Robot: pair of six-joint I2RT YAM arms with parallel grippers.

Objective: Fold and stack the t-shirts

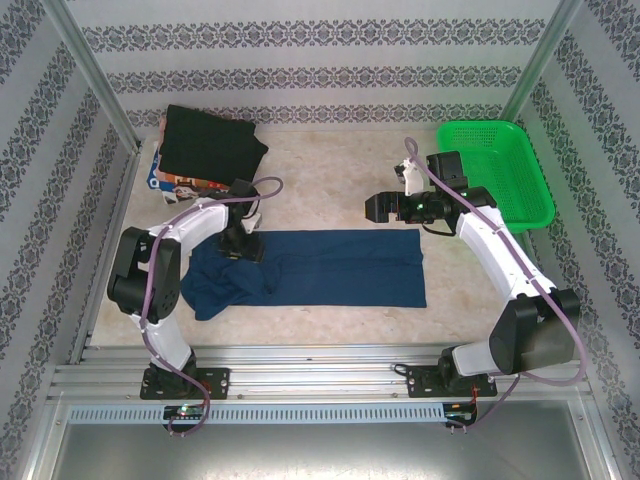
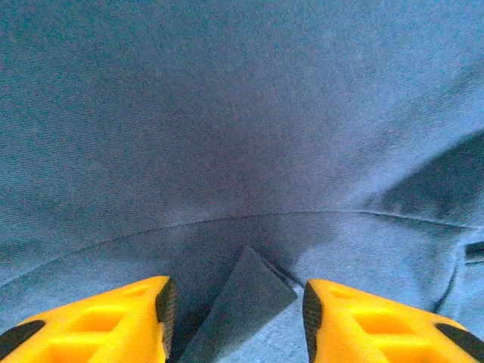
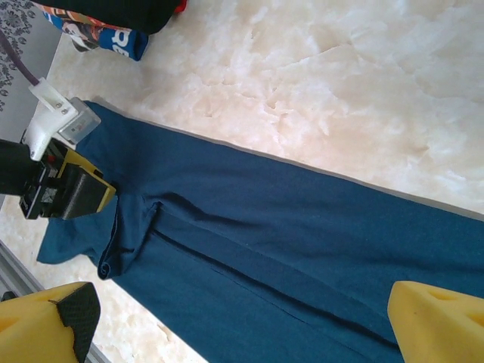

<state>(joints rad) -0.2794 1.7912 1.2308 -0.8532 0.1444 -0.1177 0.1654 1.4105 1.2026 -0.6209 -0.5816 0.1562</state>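
**Far left, back of bench.** Black folded cloth t-shirt [image 1: 212,143], lying on top of a multicoloured printed cloth t-shirt [image 1: 168,181]. The printed shirt's edge pokes out at the near-left side. The two already form a stack.

**Left.** Left gripper [image 2: 236,306], lowered onto the left end of the navy blue cloth t-shirt [image 1: 330,268]. Its yellow fingers [image 2: 128,325] are spread. A small raised fold of navy cloth stands between them, not pinched. This fold may be a sleeve edge or a hem; the close view is too tight to say.

**Centre.** The navy t-shirt lies as a long narrow band across the near middle of the pale marbled bench [image 1: 330,170]. Its left end is bunched and rumpled, its right end flat and square. No print faces up.

**Right of centre.** Right gripper [image 1: 378,208], hovering over bare bench just beyond the band's far edge. Its fingers are spread wide and hold nothing.

**Far right.** Green plastic mesh basket [image 1: 500,170], apart from the shirt.

**Step in hand (judged).** Taking hold of the rumpled left end to flatten or fold the band.
- Close fully on the raised fold so that every layer is caught.
- Bring the right gripper down onto the band to hold it in place.
- Draw the cloth taut before carrying it over, or the bunching will be folded in.
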